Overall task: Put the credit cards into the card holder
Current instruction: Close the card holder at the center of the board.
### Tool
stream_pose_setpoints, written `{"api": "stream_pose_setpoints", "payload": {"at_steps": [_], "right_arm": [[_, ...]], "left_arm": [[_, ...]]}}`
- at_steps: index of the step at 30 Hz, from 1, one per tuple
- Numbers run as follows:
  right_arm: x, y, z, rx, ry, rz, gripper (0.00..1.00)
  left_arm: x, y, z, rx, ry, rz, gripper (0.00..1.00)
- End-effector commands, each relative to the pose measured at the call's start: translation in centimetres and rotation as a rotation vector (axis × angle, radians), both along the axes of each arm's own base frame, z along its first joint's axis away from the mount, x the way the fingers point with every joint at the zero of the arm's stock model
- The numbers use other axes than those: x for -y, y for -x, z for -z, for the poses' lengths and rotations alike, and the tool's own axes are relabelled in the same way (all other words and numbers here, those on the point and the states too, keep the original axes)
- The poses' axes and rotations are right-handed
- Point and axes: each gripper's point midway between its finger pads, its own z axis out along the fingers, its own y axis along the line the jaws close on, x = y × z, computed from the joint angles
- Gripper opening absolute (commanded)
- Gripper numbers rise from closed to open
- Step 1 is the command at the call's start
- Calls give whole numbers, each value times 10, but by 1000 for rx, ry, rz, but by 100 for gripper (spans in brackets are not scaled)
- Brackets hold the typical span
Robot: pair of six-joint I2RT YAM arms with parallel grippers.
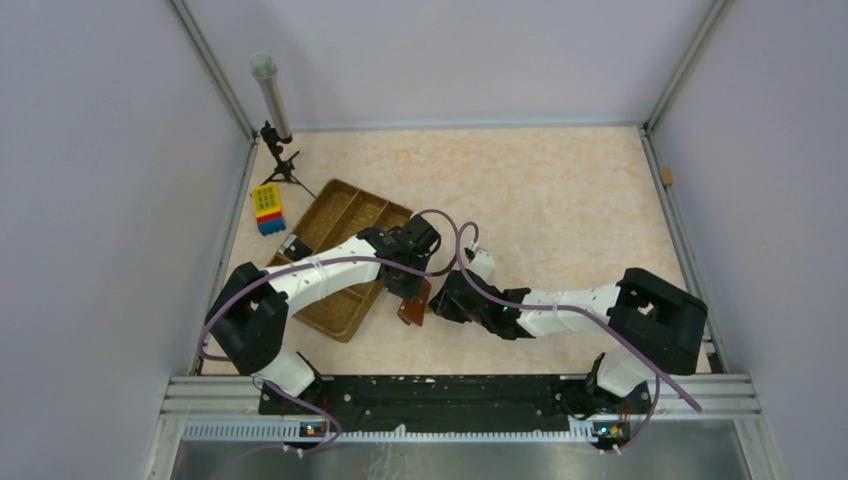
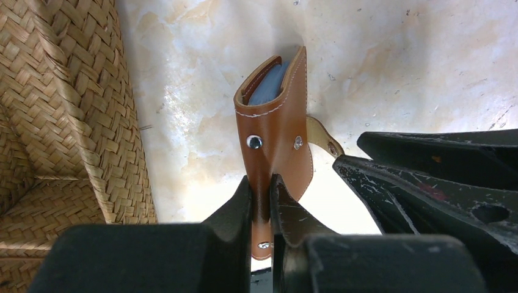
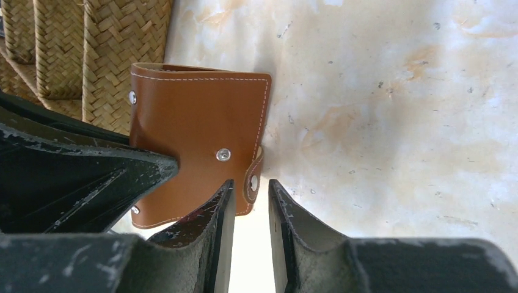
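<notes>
The left gripper (image 2: 261, 183) is closed tight on the card holder (image 2: 275, 137). Its 2 fingers pinch one edge of the brown leather, so the holder stands on edge and points away from the fingers, just beside the near right corner of the woven tray (image 2: 61, 97). The holder's far end gapes a little, and the rounded bluish-grey edge of a credit card (image 2: 267, 88) shows inside that opening; how many cards sit in there cannot be told. Whether the holder touches the table (image 3: 397, 122) cannot be told either

The right gripper (image 3: 251, 190) faces the holder from the other side, its jaws only narrowly apart, with bright tabletop showing through the gap. The holder's small snap strap (image 3: 253, 181) sits right at the fingertips, in the mouth of that gap, but neither finger is seen pressing on it, so this gripper has hold of nothing. The 2 grippers are close together near the table's middle. A yellow-and-blue block (image 1: 267, 208) lies beyond the tray's far left corner, well apart from both
</notes>
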Motion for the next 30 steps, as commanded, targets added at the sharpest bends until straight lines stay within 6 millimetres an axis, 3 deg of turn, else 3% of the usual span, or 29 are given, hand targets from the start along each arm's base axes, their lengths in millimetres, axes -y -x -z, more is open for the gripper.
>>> {"api": "stream_pose_setpoints", "payload": {"at_steps": [1, 24, 30], "right_arm": [[4, -1, -6, 31, 10, 11, 26], [-11, 3, 2, 12, 7, -49, 21], [-9, 1, 0, 22, 6, -44, 7]], "left_arm": [[-29, 9, 18, -22, -132, 12, 0], [-31, 8, 19, -19, -143, 14, 0], [-31, 8, 19, -18, -142, 13, 0]]}}
